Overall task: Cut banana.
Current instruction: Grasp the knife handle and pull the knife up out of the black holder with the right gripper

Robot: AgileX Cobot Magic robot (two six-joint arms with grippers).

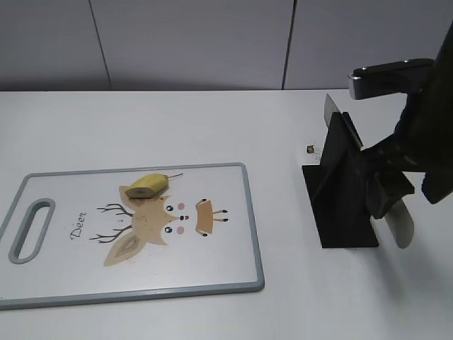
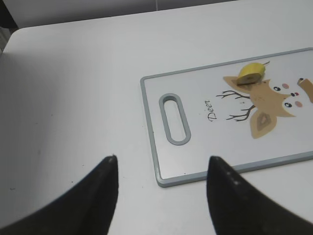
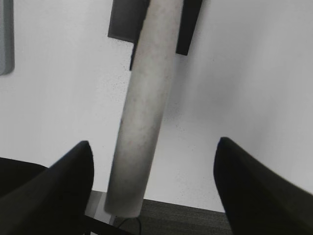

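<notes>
Two wide-open black right fingers [image 3: 230, 191] straddle my pale grey round knife handle [image 3: 142, 112]; soft yellow banana piece [image 1: 147, 186] will squash easily.

A long pale grey handle [image 3: 142, 112] runs up the middle, between the two dark fingers [image 3: 63, 181] of the wide-apart right pincer [image 3: 154, 183]. It leads to a black stand [image 3: 146, 22] on the white worktop [image 3: 254, 83].
</notes>
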